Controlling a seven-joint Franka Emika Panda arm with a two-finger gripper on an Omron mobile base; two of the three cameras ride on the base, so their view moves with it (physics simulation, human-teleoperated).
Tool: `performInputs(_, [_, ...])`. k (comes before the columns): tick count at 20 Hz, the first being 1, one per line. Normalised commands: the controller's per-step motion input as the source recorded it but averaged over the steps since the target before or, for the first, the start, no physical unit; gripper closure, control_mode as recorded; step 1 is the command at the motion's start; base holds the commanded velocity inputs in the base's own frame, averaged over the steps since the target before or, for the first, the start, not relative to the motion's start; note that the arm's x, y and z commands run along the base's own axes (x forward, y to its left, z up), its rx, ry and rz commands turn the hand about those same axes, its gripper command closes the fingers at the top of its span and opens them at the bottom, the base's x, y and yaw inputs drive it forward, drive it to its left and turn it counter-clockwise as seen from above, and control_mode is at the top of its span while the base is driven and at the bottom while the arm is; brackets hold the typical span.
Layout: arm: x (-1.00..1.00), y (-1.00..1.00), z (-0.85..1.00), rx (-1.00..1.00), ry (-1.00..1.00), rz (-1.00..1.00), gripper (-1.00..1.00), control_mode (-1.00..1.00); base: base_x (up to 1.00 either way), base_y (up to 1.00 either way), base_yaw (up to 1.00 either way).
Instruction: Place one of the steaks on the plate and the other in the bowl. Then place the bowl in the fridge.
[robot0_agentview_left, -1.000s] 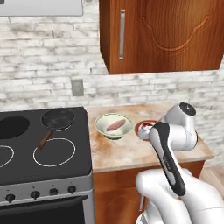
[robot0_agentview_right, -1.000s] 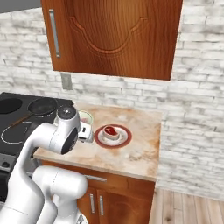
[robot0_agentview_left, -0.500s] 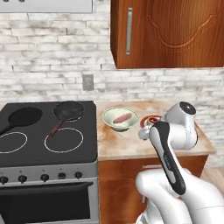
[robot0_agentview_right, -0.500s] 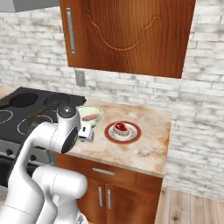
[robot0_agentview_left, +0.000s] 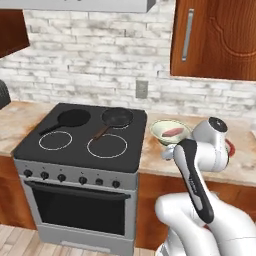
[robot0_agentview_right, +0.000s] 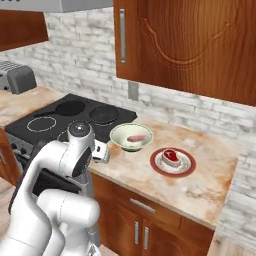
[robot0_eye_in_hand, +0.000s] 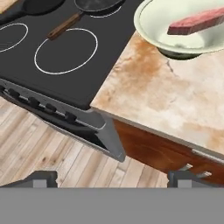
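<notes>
The pale bowl stands on the counter just right of the stove and holds the pale pink steak. To its right, the red-rimmed plate carries the deeper red steak. My gripper hovers open and empty off the counter's front edge, in front of the bowl and a little to its left. In the hand view the bowl and its steak sit at the upper right, well beyond my fingertips. From the left base view, the bowl shows beside my gripper. The fridge is out of view.
The black stove carries two dark pans on its back burners. Wooden wall cabinets hang above the counter. A toaster stands at the far left. Wood floor lies below the counter edge.
The whole picture has shifted: the base has turned left, so the stove fills more of both views. The arm keeps the same pose and the gripper stays open.
</notes>
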Motion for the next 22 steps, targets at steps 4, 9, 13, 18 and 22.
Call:
performInputs(4, [0.0,0.0,0.0,0.0,0.0,0.0,-1.0,1.0,0.0,0.51,0.46])
performInputs(9, [0.0,0.0,0.0,0.0,0.0,0.0,-1.0,1.0,0.0,0.55,0.42])
performInputs(13, [0.0,0.0,0.0,0.0,0.0,0.0,-1.0,1.0,0.14,0.6,0.36])
performInputs(18, [0.0,0.0,0.0,0.0,0.0,0.0,-1.0,1.0,0.34,0.6,0.36])
performInputs(22, [0.0,0.0,0.0,0.0,0.0,0.0,-1.0,1.0,0.46,0.66,0.35])
